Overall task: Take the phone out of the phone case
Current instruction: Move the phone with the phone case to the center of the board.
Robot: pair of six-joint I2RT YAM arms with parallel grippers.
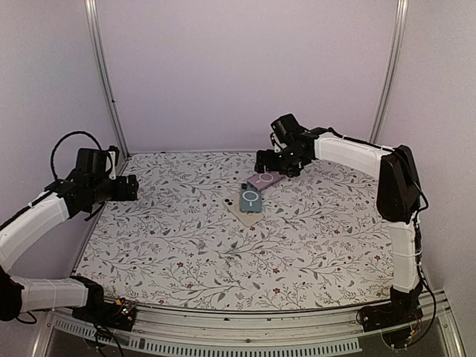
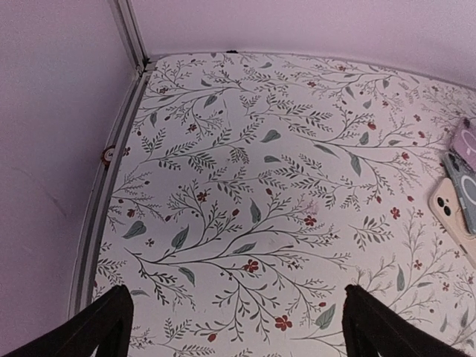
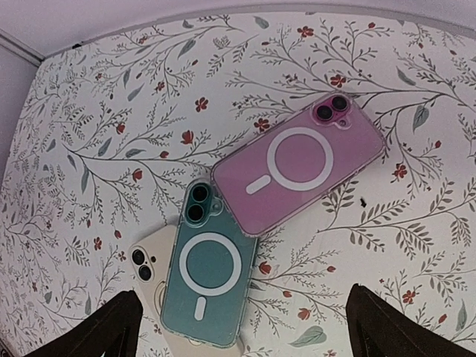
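Observation:
Three cased phones lie face down, overlapping, at the middle of the floral table. A pink phone (image 3: 301, 167) in a clear case rests on a corner of a teal phone (image 3: 208, 271) in a clear case. The teal phone lies partly on a cream phone (image 3: 149, 256). In the top view they are the pink phone (image 1: 266, 179), the teal phone (image 1: 251, 198) and the cream phone (image 1: 231, 205). My right gripper (image 1: 274, 165) hovers open just behind and above them, with nothing between its fingers (image 3: 104, 327). My left gripper (image 1: 126, 187) hangs open at the far left, well away from them.
The floral mat (image 1: 186, 245) covers the table. Lilac walls and metal frame posts (image 1: 104, 74) close in the back and sides. In the left wrist view the table's left rail (image 2: 104, 201) runs along the wall, and the cream phone (image 2: 451, 212) shows at the right edge.

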